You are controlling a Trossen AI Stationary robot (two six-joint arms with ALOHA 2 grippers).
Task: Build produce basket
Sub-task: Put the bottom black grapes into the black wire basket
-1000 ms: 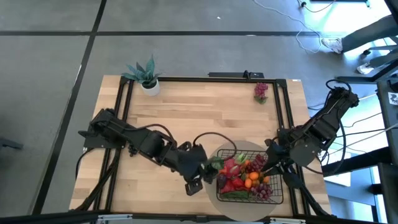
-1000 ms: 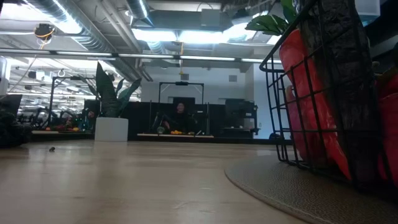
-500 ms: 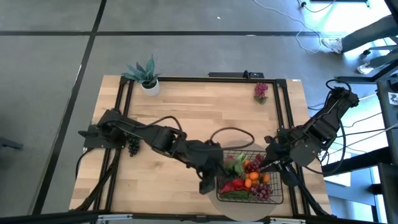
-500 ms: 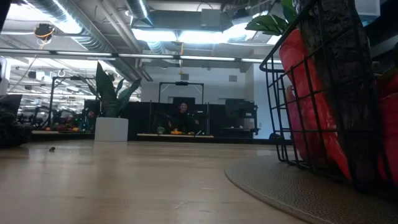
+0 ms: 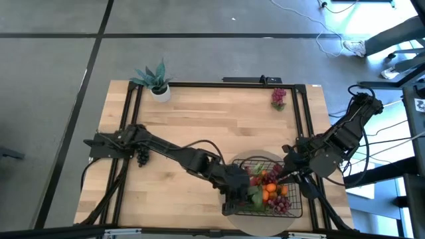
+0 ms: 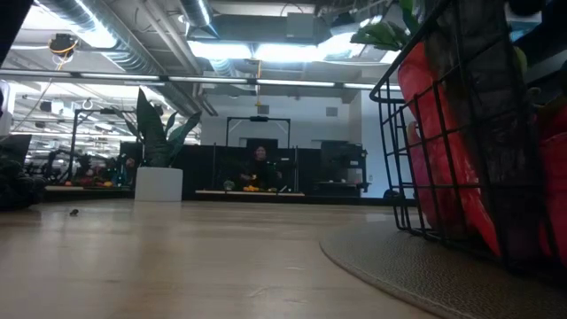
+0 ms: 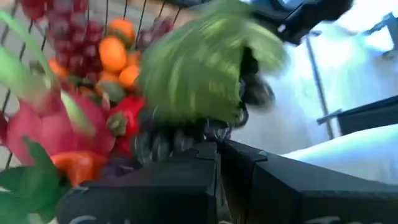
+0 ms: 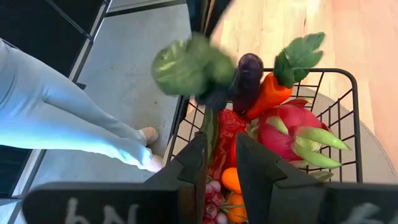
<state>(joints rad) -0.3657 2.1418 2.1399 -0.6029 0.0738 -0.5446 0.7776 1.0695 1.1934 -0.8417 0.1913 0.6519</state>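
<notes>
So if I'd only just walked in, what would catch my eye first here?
Probably the black wire-mesh basket near the table's front right edge, heaped with bright toy produce: orange tangerines, a pink dragon fruit, red grapes. The left end effector reaches over it carrying a leafy bunch of dark toy grapes. Far off, a spiky green potted plant stands at the back left corner.

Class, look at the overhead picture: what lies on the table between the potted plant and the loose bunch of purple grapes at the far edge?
In the high view, only bare wood lies between the potted plant and the purple grapes.
</notes>
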